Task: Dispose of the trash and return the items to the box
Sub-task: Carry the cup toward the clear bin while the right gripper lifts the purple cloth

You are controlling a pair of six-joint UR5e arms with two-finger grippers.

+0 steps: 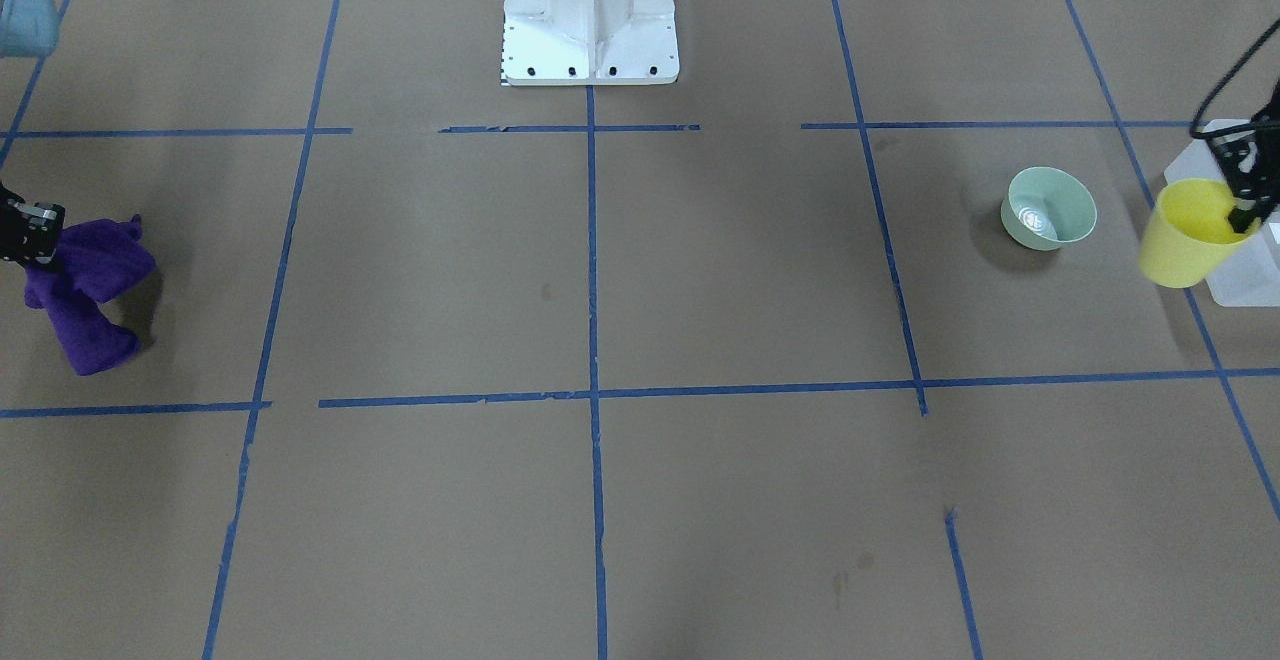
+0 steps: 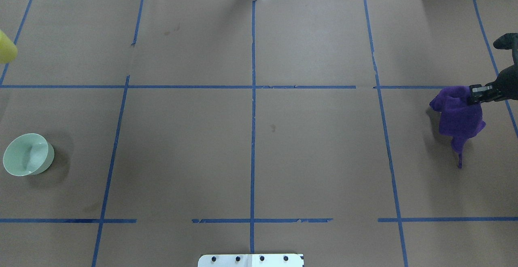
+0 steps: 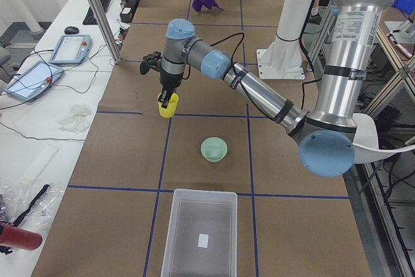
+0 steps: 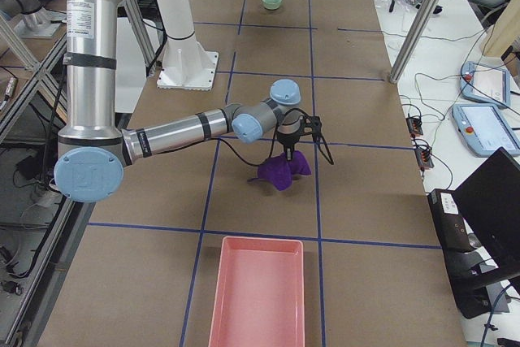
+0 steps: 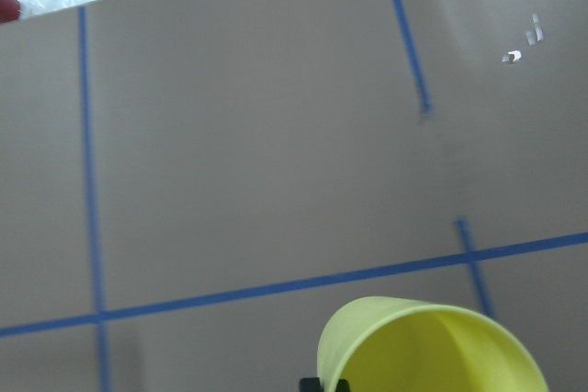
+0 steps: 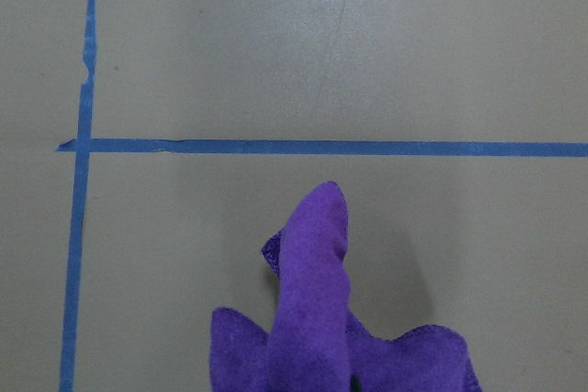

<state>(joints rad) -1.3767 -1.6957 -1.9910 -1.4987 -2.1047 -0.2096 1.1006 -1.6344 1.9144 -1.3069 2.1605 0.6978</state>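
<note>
- Exterior left view shows the left gripper (image 3: 167, 99) pinching the yellow cup (image 3: 168, 106) by its rim. One finger is inside the cup and one outside, and the cup hangs clear of the table (image 2: 259, 157).
- The step in hand looks like carrying the cup back to the box (image 3: 203, 192). The box stands open at the table's end on the robot's left, and the cup is not yet over it.
- The green bowl (image 3: 213, 149) sits upright on the table between the cup and the box, untouched.
- The next move likely calls for swinging the cup over the box's open top, lowering it, then spreading the fingers.
- The left arm stretches long and low from its base, with the wrist bent so the gripper points down at a slight tilt.
- The right gripper (image 2: 476, 94) is clamped on the top of a purple cloth (image 2: 459, 115). The cloth droops from it, and I cannot tell whether its lowest tip touches the table.
- The cloth is probably the trash, bound for the pink tray (image 4: 258, 298) at the table's other end, near but apart from the cloth.
- The right arm reaches outward, elbow extended, with the gripper pointing down.
</note>
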